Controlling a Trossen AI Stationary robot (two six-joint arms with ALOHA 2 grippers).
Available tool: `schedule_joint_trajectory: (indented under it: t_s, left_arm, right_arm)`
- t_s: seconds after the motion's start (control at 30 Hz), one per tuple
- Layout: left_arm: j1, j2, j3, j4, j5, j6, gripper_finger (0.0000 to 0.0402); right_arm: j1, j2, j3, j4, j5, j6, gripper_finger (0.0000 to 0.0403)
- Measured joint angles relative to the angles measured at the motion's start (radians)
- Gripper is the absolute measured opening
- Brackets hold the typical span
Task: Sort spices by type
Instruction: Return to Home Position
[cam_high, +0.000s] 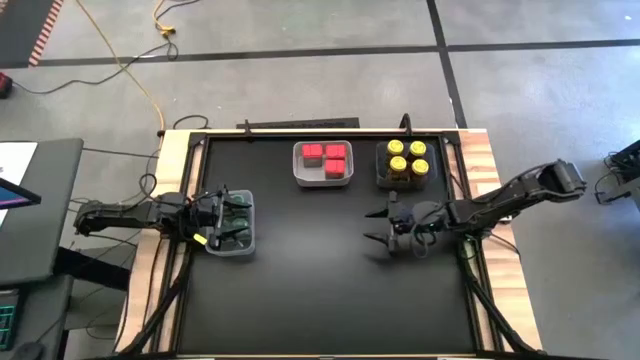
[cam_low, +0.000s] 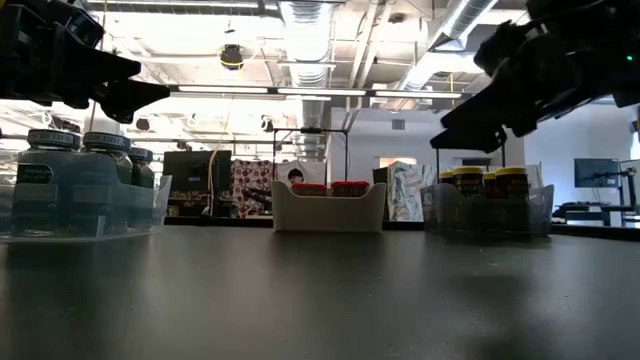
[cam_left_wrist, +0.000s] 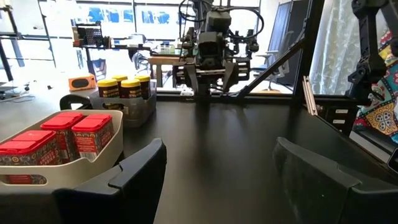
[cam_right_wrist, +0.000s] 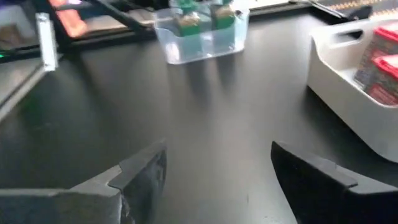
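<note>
1. Looking down from above, every spice sits in a bin. None stands loose on the black table (cam_high: 300, 290).
2. The red boxes (cam_high: 323, 156) are all together in the white tray (cam_high: 323, 184), at the upper middle of the frame.
3. The yellow-lidded jars (cam_high: 407, 157) fill the dark bin (cam_high: 405, 186), just to the right of that tray.
4. The green-lidded jars (cam_high: 238, 212) stand in the clear bin (cam_high: 232, 249) at the middle left. An arm hides part of them, so there may be four, but I am not sure.
5. The left gripper (cam_high: 215, 219) hangs over the clear bin. Its fingers are spread wide and hold nothing.
6. The right gripper (cam_high: 372, 226) is at the middle right, over bare table. Its fingers are apart and empty too.
7. The sorting looks done. I think the only job left is for both arms to pull back and rest.
</note>
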Motion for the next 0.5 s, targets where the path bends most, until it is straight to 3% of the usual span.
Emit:
schedule_joint_trajectory:
  t_s: [0.27, 0.5]
  left_arm:
    - [0.000, 0.000, 0.000, 0.000, 0.000, 0.000, 0.0281]
    - [0.000, 0.000, 0.000, 0.000, 0.000, 0.000, 0.0281]
  right_arm:
    - [-0.006, -0.207, -0.129, 0.053, -0.014, -0.012, 0.0288]
    - [-0.006, -0.398, -0.195, -0.049, 0.012, 0.026, 0.0286]
